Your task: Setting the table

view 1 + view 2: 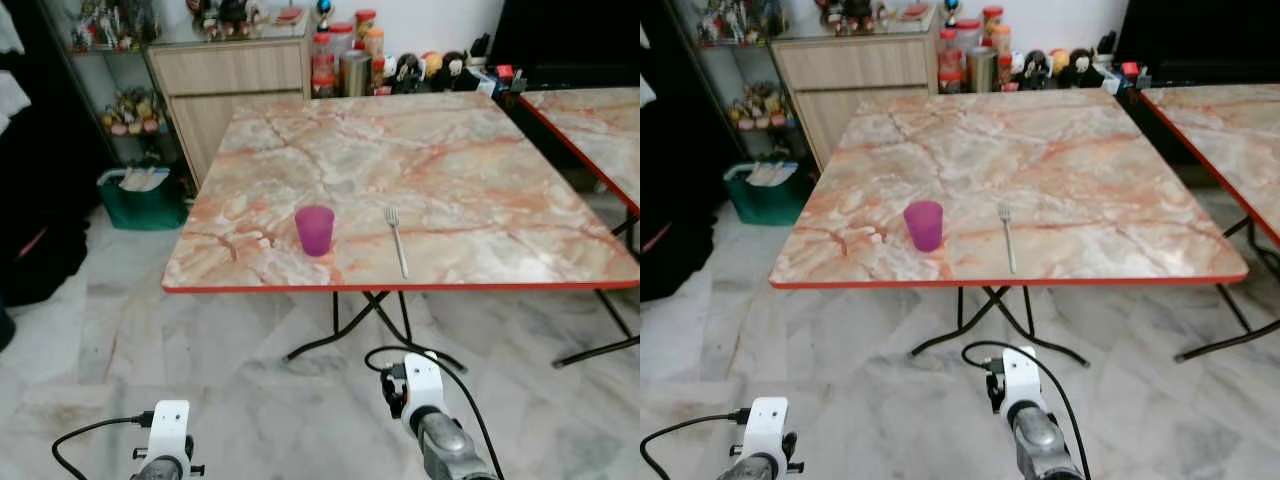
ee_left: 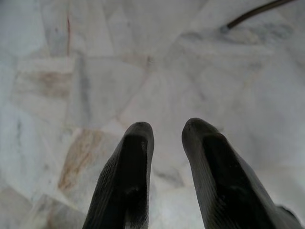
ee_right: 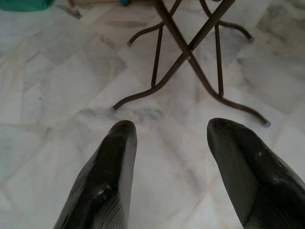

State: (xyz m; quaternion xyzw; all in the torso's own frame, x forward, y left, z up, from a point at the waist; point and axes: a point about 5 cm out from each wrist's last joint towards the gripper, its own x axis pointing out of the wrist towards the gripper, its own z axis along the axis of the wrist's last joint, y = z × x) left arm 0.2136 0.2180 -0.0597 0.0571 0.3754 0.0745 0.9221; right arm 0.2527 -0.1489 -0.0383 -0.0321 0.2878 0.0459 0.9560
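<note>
A purple plastic cup (image 1: 314,229) stands upright near the front edge of the marble-patterned table (image 1: 400,160). A silver fork (image 1: 396,240) lies to its right, tines pointing away from me. Both arms hang low in front of the table, with only the wrists in the eye views. My left gripper (image 2: 167,128) points at the floor tiles, fingers a little apart and holding nothing. My right gripper (image 3: 169,126) is open wider over the floor, facing the table's black folding legs (image 3: 190,57).
A second marble table (image 1: 590,130) stands to the right. Behind are a wooden cabinet (image 1: 225,85), jars and bottles (image 1: 345,55), and a green basket (image 1: 145,195) on the floor at left. Marble floor tiles (image 1: 200,350) lie between me and the table.
</note>
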